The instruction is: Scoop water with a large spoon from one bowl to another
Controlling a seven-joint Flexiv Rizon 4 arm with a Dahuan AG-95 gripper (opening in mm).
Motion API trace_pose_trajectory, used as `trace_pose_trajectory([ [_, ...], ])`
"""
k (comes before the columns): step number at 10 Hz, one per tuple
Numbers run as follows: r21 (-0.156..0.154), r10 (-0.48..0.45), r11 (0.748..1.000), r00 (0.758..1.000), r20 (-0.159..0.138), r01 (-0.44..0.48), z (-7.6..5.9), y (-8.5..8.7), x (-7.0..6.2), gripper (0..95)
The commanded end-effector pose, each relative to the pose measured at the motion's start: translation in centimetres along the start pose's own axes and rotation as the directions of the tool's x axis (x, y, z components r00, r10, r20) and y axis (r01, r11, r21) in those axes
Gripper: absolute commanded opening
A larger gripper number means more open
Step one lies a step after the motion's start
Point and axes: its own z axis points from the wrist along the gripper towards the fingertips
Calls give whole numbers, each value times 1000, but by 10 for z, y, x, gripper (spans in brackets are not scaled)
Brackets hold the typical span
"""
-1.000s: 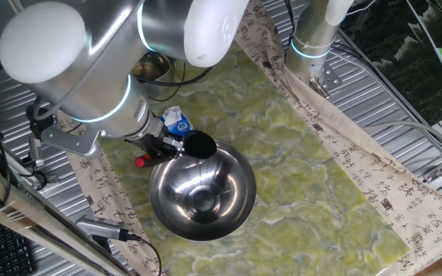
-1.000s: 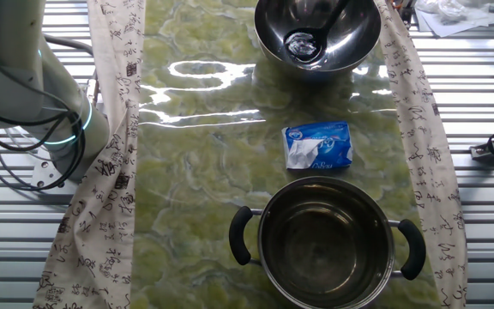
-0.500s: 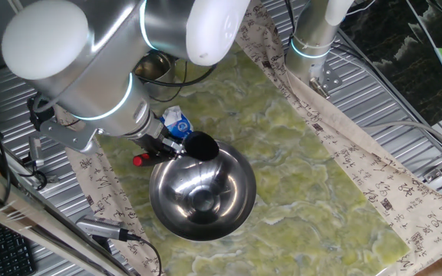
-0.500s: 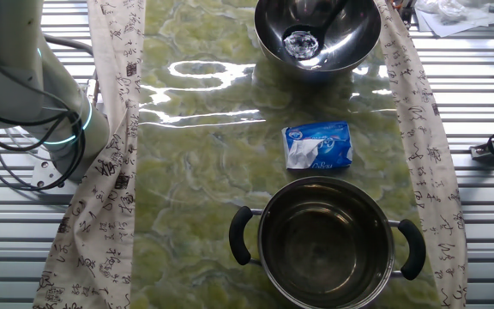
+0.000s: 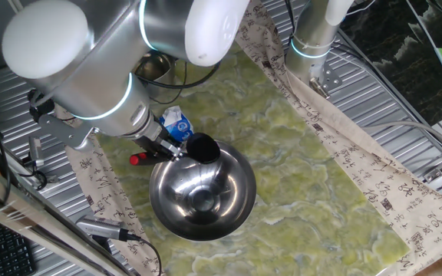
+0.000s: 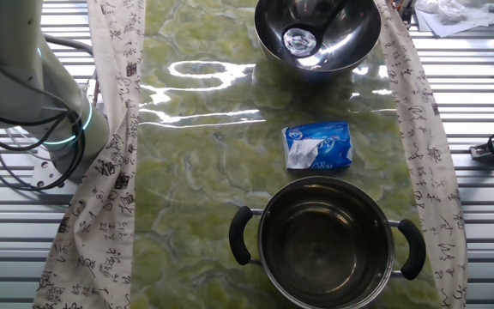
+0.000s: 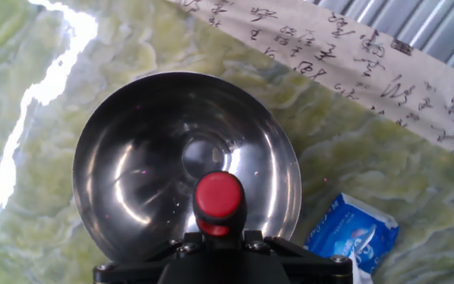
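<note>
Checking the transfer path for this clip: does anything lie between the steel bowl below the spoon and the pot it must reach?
Yes. A blue-and-white tissue pack lies flat on the mat between the bowl and the pot, roughly on the line between them. The spoon is held above the bowl; carried high, it would likely clear the pack.

The large spoon [image 6: 301, 39] has turned slightly above the bowl [image 6: 350, 47], its red end [image 5: 136, 160] shifting left.
</note>
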Motion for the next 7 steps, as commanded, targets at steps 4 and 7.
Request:
trace_pose_trajectory([
  [4,59,58,997,998,0,-58,2,-2,-1,0],
  [7,61,90,994,996,7,-90,3,0,-2,0],
])
